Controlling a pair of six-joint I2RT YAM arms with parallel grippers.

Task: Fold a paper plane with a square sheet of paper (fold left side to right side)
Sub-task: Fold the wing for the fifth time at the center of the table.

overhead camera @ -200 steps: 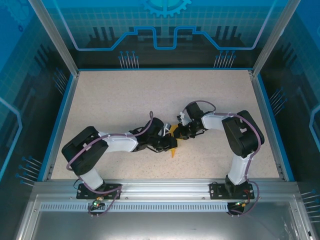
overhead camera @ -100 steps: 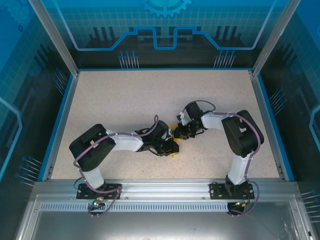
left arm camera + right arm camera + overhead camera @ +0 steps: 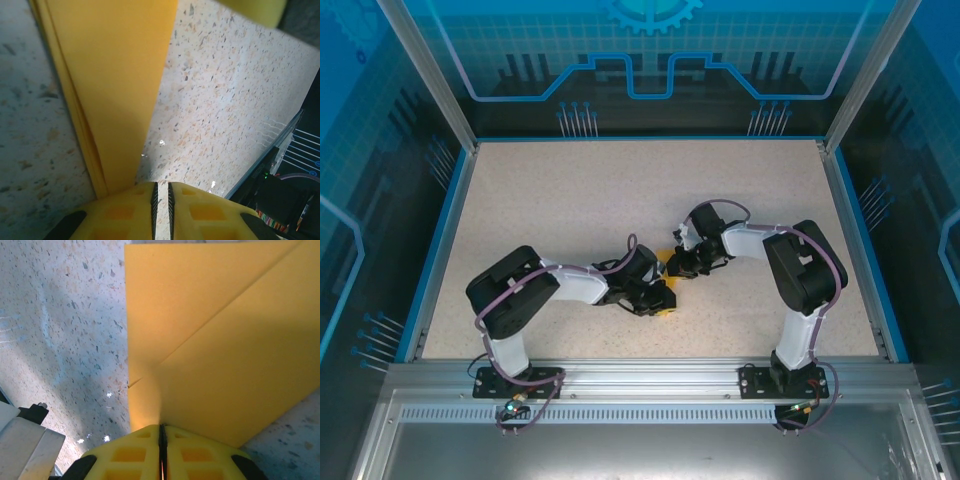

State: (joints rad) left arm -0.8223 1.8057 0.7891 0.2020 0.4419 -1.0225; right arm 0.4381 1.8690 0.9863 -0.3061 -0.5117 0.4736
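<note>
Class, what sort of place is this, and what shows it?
Probably a robot lab cell: left arm and right arm bolted to a metal rail, a speckled table, blue printed panels.

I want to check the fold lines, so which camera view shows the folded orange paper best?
Right wrist view: the folded paper spreads wide there, with a diagonal flap edge plain to see. The left wrist view gives a narrow layered strip of it; the top external view gives small yellow slivers.

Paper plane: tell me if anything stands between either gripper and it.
Nothing visible does. The right gripper is shut on the paper plane itself, and the left gripper, jaws nearly together, touches its folded edge on the table.
</note>
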